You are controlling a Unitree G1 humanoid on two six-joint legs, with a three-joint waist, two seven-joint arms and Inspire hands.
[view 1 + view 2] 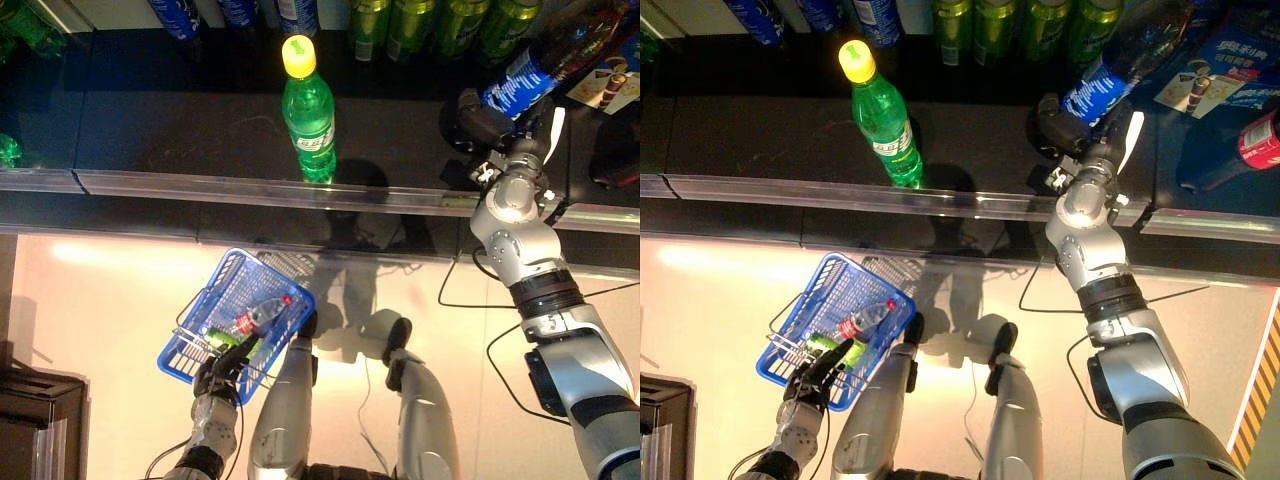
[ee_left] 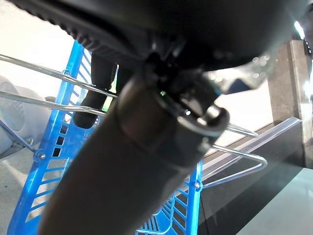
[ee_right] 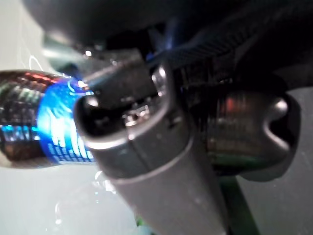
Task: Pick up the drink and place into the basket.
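Observation:
My right hand [image 1: 478, 122] is up at the dark shelf, shut on a dark cola bottle with a blue label [image 1: 540, 68], which it holds tilted above the shelf top. The bottle also shows in the right wrist view [image 3: 46, 122] past my thumb [image 3: 146, 161]. My left hand [image 1: 222, 375] is low at the left, shut on the thin wire handles [image 2: 44, 73] of the blue basket [image 1: 225, 290], which hangs above the floor. In the basket lie a clear bottle with a red cap [image 1: 262, 313] and a green drink [image 1: 222, 338].
A green bottle with a yellow cap [image 1: 308, 115] stands alone near the shelf's front rail [image 1: 250, 187]. Blue bottles [image 1: 180, 15] and green cans [image 1: 440, 25] line the shelf's back. A red-capped bottle [image 1: 1260, 140] lies at the right. A dark box [image 1: 40, 420] stands on the floor at the lower left.

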